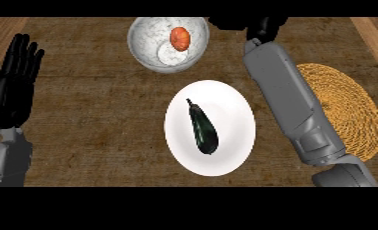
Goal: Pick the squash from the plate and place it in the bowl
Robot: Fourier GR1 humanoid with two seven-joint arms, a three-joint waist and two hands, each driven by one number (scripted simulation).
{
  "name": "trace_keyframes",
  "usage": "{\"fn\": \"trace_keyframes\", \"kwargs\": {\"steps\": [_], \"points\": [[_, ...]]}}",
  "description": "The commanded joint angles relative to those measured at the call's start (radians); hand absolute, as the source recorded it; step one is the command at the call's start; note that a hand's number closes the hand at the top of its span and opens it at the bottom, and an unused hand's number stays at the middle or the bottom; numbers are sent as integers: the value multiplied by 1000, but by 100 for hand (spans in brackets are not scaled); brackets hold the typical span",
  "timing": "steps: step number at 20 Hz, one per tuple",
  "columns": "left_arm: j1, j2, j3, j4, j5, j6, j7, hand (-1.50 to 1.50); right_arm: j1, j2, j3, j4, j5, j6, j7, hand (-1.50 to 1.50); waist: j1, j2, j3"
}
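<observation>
Forearm (284,94) outstretched, right hand (244,24) beside bowl (144,39).

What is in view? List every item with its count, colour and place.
Counter: one, brown wood, under everything.
Bowl: one, marbled white and grey, top centre.
Orange vegetable: one, orange-red, inside the bowl.
Plate: one, white, centre, below the bowl.
Dark vegetable: one, blackish green, lying on the plate.
Mat: one, woven yellow-tan, right edge.
Left hand: one, black, open, resting at the left edge.
Right hand: one, black, top, right of the bowl.
Right forearm: one, grey, between plate and mat.
</observation>
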Motion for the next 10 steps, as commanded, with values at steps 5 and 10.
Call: {"fn": "trace_keyframes", "kwargs": {"steps": [5,10], "points": [[19,-28,-18,-36,-29,43,24,0,319,-111,-39,-367,-122,114,-102,-150,-30,-9,0],[-10,-15,-11,-13,-23,32,36,0,492,-181,-108,-518,-246,233,-190,-150,-19,-3,0]]}}
